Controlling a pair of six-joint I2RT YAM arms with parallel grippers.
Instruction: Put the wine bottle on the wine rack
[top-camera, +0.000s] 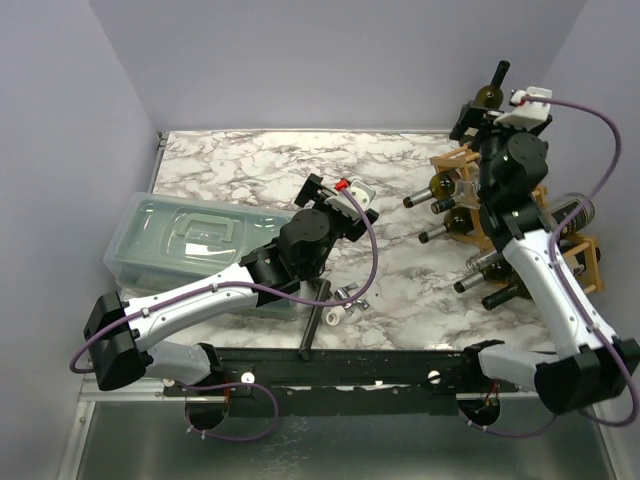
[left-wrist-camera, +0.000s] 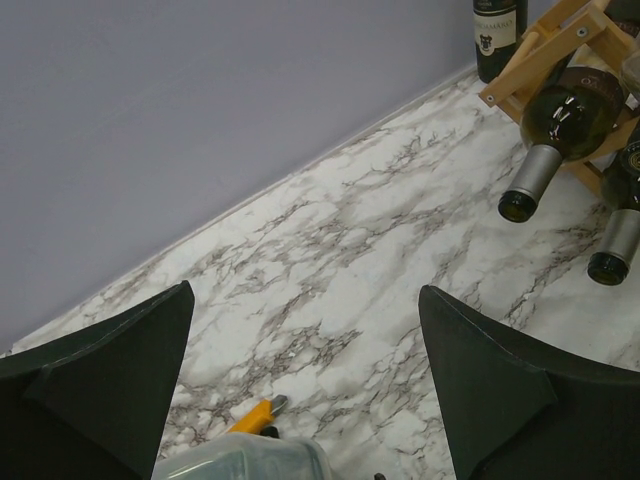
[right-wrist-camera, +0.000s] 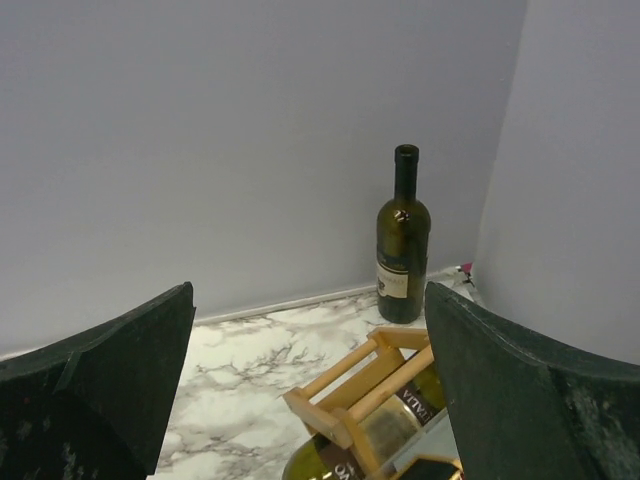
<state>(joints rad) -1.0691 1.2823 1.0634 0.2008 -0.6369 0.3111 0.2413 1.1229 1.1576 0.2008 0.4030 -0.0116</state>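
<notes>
A dark green wine bottle (top-camera: 491, 92) stands upright in the far right corner against the wall; it also shows in the right wrist view (right-wrist-camera: 403, 245) and in the left wrist view (left-wrist-camera: 498, 35). The light-brown wooden wine rack (top-camera: 453, 160) stands just in front of it and holds several bottles lying with their necks to the left. My right gripper (top-camera: 471, 123) hovers above the rack's far end, open and empty (right-wrist-camera: 308, 292), and faces the standing bottle over the rack (right-wrist-camera: 365, 385). My left gripper (top-camera: 335, 200) is open and empty over the marble mid-table (left-wrist-camera: 305, 292), far from the rack (left-wrist-camera: 545, 45).
A clear plastic lidded bin (top-camera: 190, 240) lies at the left under my left arm; its corner shows in the left wrist view (left-wrist-camera: 240, 460) beside a yellow-handled tool (left-wrist-camera: 250, 415). Small silver parts (top-camera: 340, 305) and a black bar (top-camera: 313, 322) lie near the front edge.
</notes>
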